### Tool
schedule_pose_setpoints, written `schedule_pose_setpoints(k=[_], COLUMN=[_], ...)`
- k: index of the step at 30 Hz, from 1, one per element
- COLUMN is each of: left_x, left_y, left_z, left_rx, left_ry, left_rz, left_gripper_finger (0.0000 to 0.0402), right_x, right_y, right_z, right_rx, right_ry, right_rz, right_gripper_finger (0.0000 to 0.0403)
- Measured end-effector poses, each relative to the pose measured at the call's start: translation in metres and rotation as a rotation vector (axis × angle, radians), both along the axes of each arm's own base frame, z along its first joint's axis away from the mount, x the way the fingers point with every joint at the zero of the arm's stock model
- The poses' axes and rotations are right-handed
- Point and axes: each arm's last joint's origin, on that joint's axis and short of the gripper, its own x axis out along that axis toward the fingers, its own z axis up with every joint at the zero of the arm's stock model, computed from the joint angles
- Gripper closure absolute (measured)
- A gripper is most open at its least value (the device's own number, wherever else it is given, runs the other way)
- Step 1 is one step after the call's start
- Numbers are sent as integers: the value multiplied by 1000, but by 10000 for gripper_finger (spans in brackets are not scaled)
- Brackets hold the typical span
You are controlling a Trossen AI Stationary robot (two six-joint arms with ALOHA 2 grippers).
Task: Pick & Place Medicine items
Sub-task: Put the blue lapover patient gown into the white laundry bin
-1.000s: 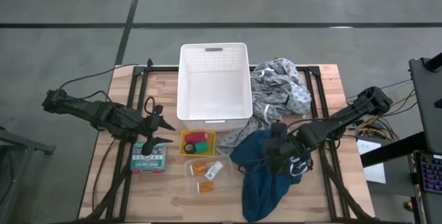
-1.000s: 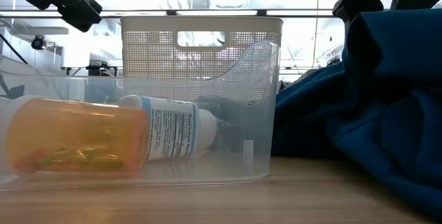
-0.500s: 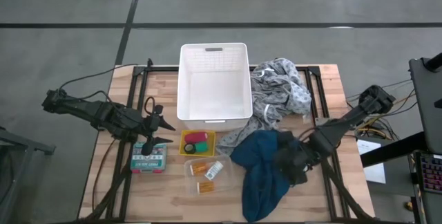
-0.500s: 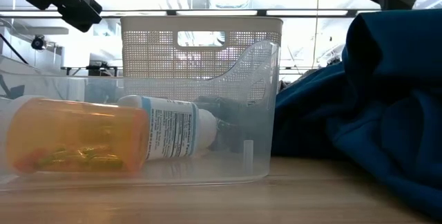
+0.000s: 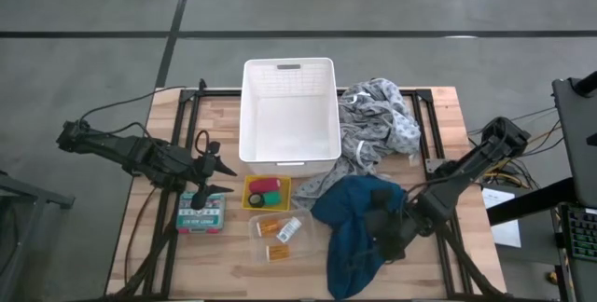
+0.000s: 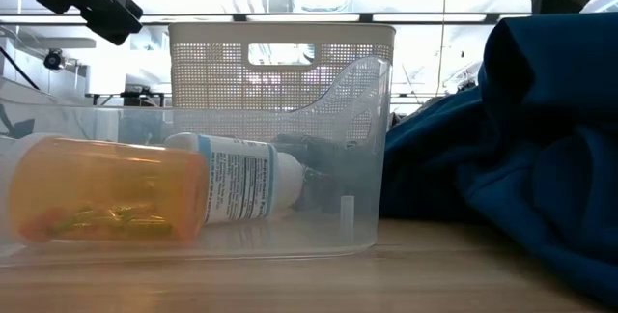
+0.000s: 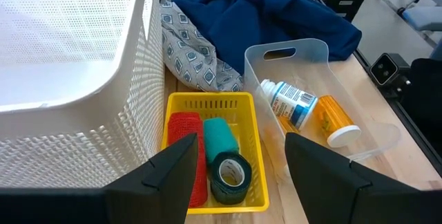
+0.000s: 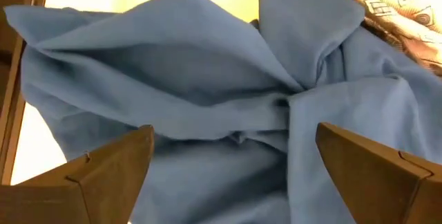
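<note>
The medicine items lie in two small containers. A yellow basket (image 7: 210,151) holds a pink-red cylinder (image 7: 183,156), a teal roll (image 7: 219,137) and a dark green roll (image 7: 230,175). A clear tray (image 7: 290,51) holds a white labelled bottle (image 7: 290,103) and two orange pill bottles (image 7: 335,117), all lying on their sides. My left gripper (image 7: 242,141) hovers open left of the yellow basket (image 5: 266,192), holding nothing. My right gripper (image 8: 233,135) hangs open over the teal-blue cloth (image 5: 359,232), pointing steeply down, nothing between its fingers.
A large white perforated basket (image 5: 289,111) stands at the table's far middle. A grey patterned cloth (image 5: 378,120) lies heaped to its right, partly under the teal-blue cloth. A teal and pink box (image 5: 202,212) lies near the left gripper. Bare wood shows at the near left.
My right gripper has swung toward the table's near edge above the teal-blue cloth, rolling a little, and has stayed wide open. The cloth and the medicine items lie as before.
</note>
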Motion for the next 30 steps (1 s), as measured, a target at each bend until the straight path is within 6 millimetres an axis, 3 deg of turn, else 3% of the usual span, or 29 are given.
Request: schedule_pose_setpoints(k=[6,13,30], left_x=[0,0,0], left_y=[0,0,0], left_z=[0,0,0], left_rx=[0,0,0], left_ry=[0,0,0], left_rz=[0,0,0], left_gripper_finger=[176,176,176], right_x=[7,24,31], right_y=[7,5,2], right_z=[0,13,13], right_rx=[21,-18,83], right_ry=[-28,-196,-198], right_rz=[10,-1,-101], right_gripper_finger=[3,3,3])
